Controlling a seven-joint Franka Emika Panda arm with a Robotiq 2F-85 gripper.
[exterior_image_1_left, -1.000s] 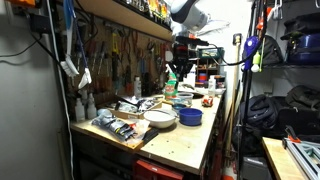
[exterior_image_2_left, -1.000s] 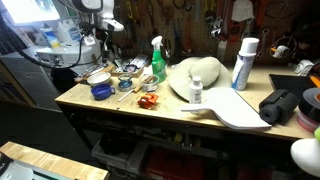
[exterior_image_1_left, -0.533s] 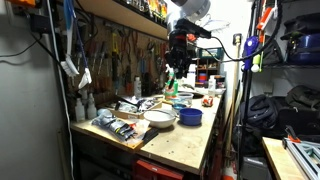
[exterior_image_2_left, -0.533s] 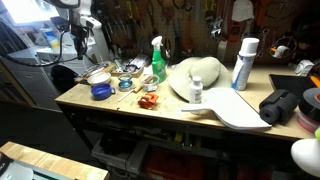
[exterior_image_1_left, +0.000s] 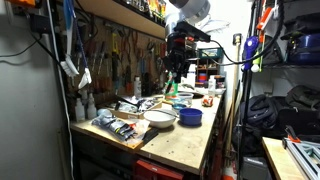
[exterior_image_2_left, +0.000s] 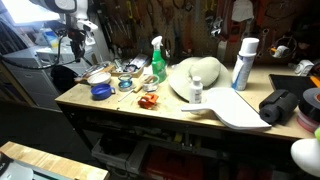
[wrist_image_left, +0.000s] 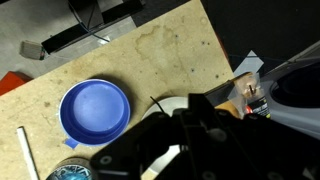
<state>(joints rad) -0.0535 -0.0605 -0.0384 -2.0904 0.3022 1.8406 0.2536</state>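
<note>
My gripper hangs high above the wooden workbench, holding something thin; it also shows at the far left of an exterior view. In the wrist view its black body fills the lower right and hides the fingertips. Below it on the bench are a blue bowl and a white bowl, partly covered by the gripper. Both exterior views show the blue bowl and the white bowl.
The bench holds a green spray bottle, a large white curved object, a small white bottle, a tall white can and an orange item. Tools hang on the wall behind. The bench edge drops to the floor.
The arm has swung a little further towards the bench's end. Since half a second ago it has moved a little. Nothing on the bench has shifted.
</note>
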